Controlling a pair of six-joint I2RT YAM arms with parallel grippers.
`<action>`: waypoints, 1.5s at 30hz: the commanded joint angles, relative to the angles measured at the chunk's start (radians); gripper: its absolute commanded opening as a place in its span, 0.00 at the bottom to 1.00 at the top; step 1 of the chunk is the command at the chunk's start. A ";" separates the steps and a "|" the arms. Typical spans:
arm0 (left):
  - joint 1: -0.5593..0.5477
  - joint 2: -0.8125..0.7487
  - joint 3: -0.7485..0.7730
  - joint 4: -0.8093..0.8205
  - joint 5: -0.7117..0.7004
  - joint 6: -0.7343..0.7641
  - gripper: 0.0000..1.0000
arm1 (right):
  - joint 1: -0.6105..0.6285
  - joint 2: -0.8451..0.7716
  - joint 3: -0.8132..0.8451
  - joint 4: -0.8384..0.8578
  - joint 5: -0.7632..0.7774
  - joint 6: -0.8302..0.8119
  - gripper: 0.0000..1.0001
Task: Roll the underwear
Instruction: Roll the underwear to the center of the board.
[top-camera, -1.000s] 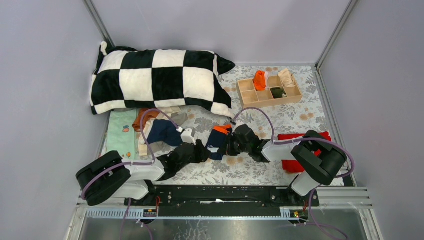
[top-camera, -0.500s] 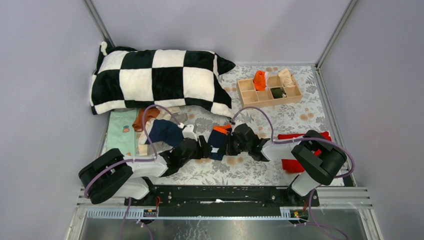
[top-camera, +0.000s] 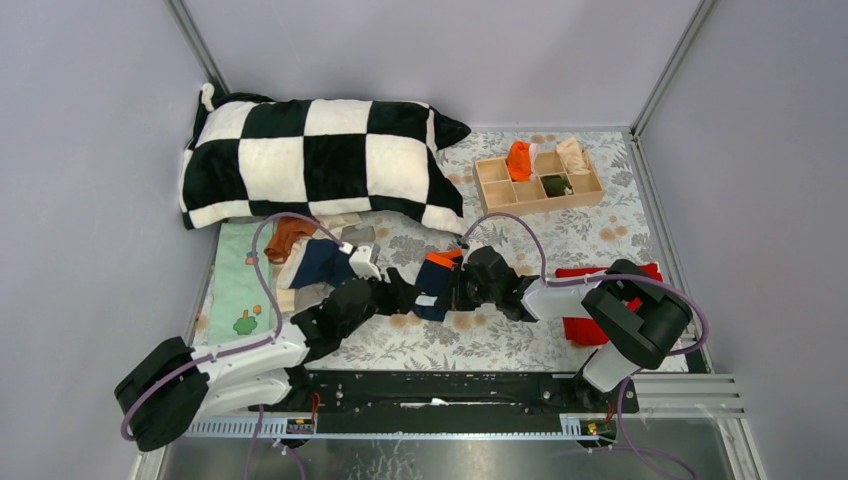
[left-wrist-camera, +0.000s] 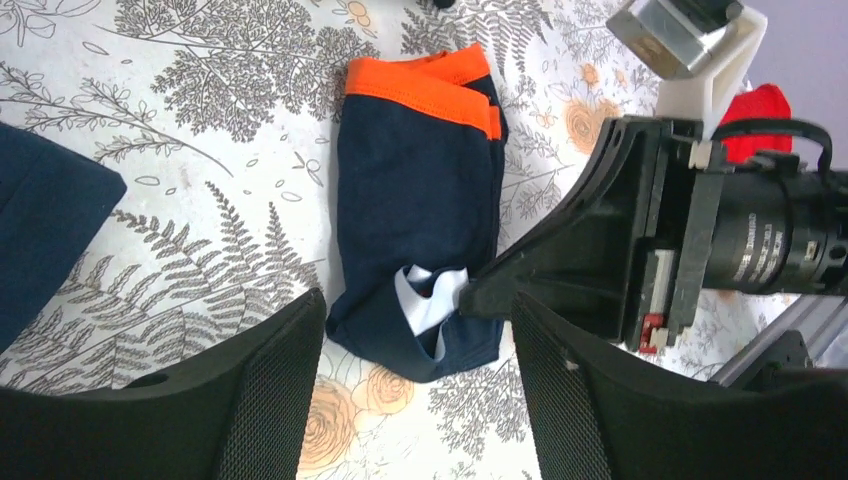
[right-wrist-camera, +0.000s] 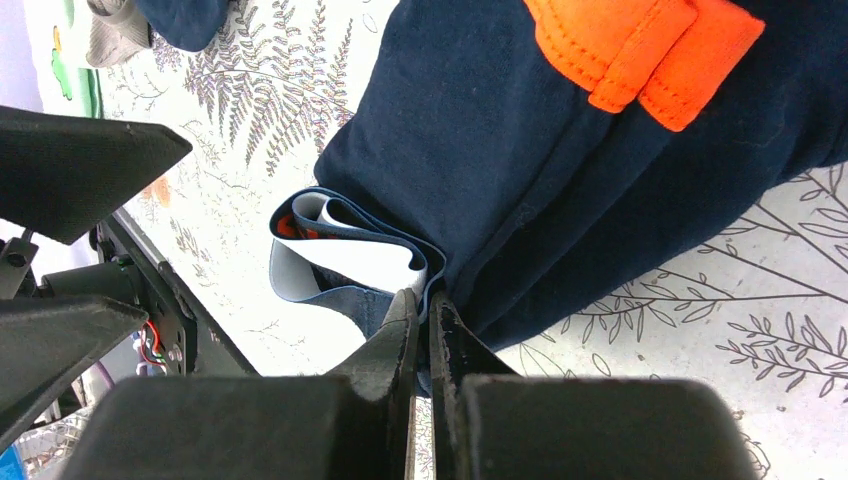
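Navy underwear with orange trim (top-camera: 436, 275) lies folded lengthwise on the flowered table, waistband toward the far side. In the left wrist view the underwear (left-wrist-camera: 415, 190) has its lower end, showing a white lining, between the wide-open fingers of my left gripper (left-wrist-camera: 415, 320), which touch nothing. My right gripper (right-wrist-camera: 421, 300) is shut on the underwear's (right-wrist-camera: 520, 150) lower side edge, beside the curled lining. From above, the left gripper (top-camera: 405, 292) and right gripper (top-camera: 449, 295) face each other across that end.
More underwear lies piled at the left: rust-brown (top-camera: 290, 236), navy (top-camera: 322, 262), grey (top-camera: 358, 235). A wooden compartment box (top-camera: 493, 184) at the back right holds rolled pieces. A checked pillow (top-camera: 320, 160) lies behind, a red cloth (top-camera: 575, 328) under the right arm, a green mat (top-camera: 240, 290) at left.
My left gripper has opened wider and its arm has risen, lifting the fingers higher near the underwear's lower end. The right gripper has kept its pinch and place.
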 joint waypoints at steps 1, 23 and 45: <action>0.007 -0.053 -0.069 -0.004 0.056 0.084 0.71 | -0.001 0.027 0.005 -0.087 -0.031 -0.021 0.00; 0.008 0.267 0.048 0.132 0.086 0.148 0.50 | -0.001 0.039 0.014 -0.092 -0.056 -0.028 0.00; 0.014 0.148 0.004 0.107 0.082 0.144 0.50 | 0.000 0.044 0.021 -0.096 -0.070 -0.030 0.00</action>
